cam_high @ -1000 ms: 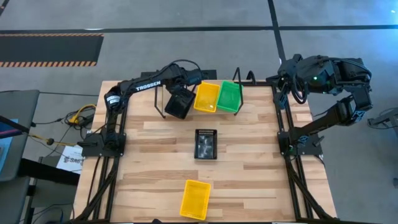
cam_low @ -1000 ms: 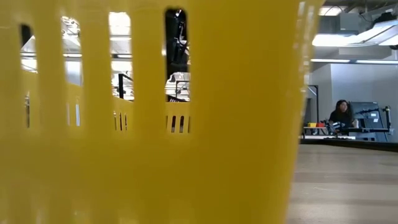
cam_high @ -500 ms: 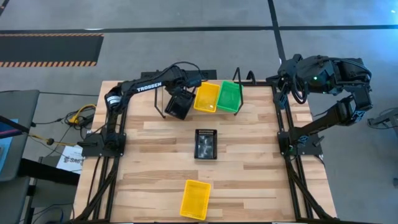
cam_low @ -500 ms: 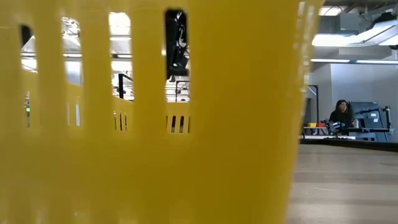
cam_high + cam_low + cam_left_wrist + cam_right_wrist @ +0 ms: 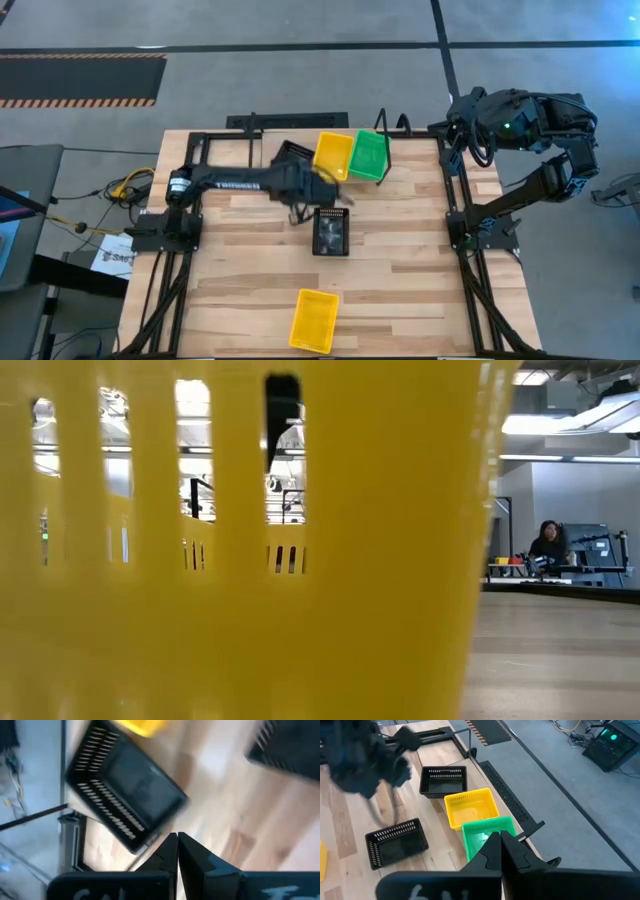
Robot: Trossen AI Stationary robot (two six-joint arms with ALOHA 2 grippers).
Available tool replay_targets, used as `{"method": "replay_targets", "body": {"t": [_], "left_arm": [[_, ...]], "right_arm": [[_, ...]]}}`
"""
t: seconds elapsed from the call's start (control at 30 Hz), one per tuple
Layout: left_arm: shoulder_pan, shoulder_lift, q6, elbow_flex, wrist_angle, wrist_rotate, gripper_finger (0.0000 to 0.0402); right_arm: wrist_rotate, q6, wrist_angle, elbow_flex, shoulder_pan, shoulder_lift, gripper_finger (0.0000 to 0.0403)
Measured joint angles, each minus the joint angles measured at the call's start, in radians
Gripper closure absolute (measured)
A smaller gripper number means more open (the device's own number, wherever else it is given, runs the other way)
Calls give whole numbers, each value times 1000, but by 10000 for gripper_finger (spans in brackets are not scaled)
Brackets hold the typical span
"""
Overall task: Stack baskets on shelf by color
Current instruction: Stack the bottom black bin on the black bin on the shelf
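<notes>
On the shelf (image 5: 383, 126) at the table's far edge stand a black basket (image 5: 289, 155), a yellow basket (image 5: 333, 157) and a green basket (image 5: 368, 155) side by side on their bottoms. A second black basket (image 5: 331, 231) rests at mid-table, and a second yellow basket (image 5: 313, 320) sits near the front edge, filling the low view (image 5: 250, 560). My left gripper (image 5: 328, 198) hovers shut and blurred between the shelf and the mid-table black basket (image 5: 290, 745), holding nothing. My right gripper (image 5: 500, 845) is shut, raised over the far right corner.
Black frame rails run along the table's left and right sides (image 5: 455, 215). Bare wood lies on both sides of the mid-table basket. Beyond the table's right side in the low view, a person (image 5: 548, 542) sits at a desk far off.
My left gripper has swung away from the shelf's black basket toward the near edge and the table's middle, rolling as it went, and stays shut. The black basket stays on the shelf's left end.
</notes>
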Motion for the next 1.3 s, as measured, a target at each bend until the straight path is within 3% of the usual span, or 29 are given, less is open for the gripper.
{"method": "replay_targets", "body": {"t": [0.17, 0.4, 0.53, 0.7, 1.03, 1.3], "left_arm": [[-63, 1, 43, -169, 3, 23, 401], [-62, 1, 54, -362, 107, 38, 401], [-62, 1, 108, -380, 198, -20, 401], [-56, 1, 234, -380, 310, -171, 401], [30, 1, 370, -427, 423, -101, 401], [74, 1, 463, -451, 512, -185, 401]], "right_arm": [[0, 0, 0, 0, 0, 0, 395], [0, 1, 0, 0, 0, 0, 395], [0, 16, 1, 0, 0, 0, 395], [1, 33, 1, 0, 0, 0, 395], [1, 80, 1, 0, 0, 0, 395], [2, 107, 1, 0, 0, 0, 395]]}}
